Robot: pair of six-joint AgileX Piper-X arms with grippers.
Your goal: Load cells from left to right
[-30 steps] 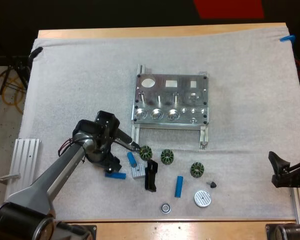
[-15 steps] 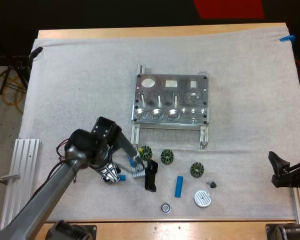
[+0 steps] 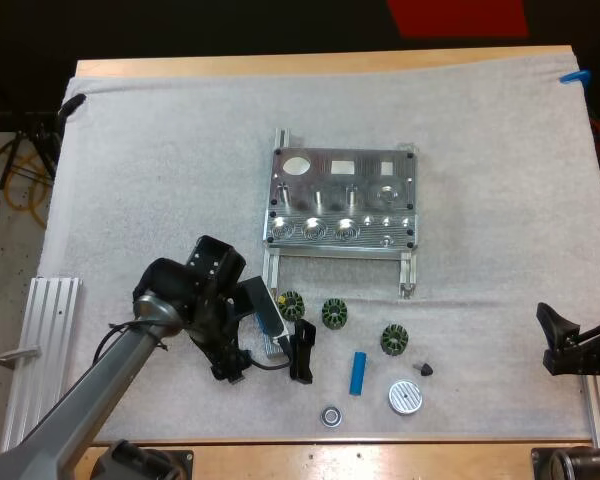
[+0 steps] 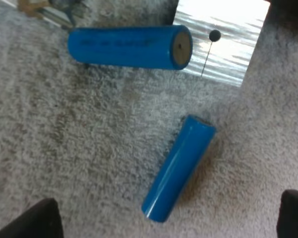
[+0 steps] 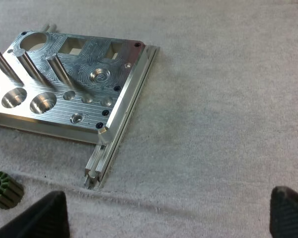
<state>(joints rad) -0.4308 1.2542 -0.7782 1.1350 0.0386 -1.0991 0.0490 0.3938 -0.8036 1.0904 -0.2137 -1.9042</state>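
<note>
The metal fixture [image 3: 342, 200] lies mid-mat, and the right wrist view shows its posts and holes [image 5: 74, 84]. My left gripper [image 3: 242, 335] hovers open just left of the silver block [image 3: 277, 345]. In the left wrist view its fingers [image 4: 37, 220] straddle one blue cylinder [image 4: 179, 168] lying on the mat without touching it. A second blue cylinder [image 4: 129, 47] rests against the silver block [image 4: 223, 44]. A third blue cylinder [image 3: 358, 372] lies farther right. My right gripper [image 3: 558, 340] sits open at the mat's right edge, holding nothing.
Three dark green toothed rings [image 3: 334, 314] lie below the fixture, one visible near the fixture's rail [image 5: 2, 191]. A black part [image 3: 302, 350], a silver disc [image 3: 405, 398], a small ring [image 3: 330, 415] and a black cone [image 3: 424, 369] are nearby. A grooved metal rail [image 3: 40, 330] lies far left.
My left gripper has turned and risen over the blue cylinders beside the silver block, now covering one in the high view. The right arm has not moved.
</note>
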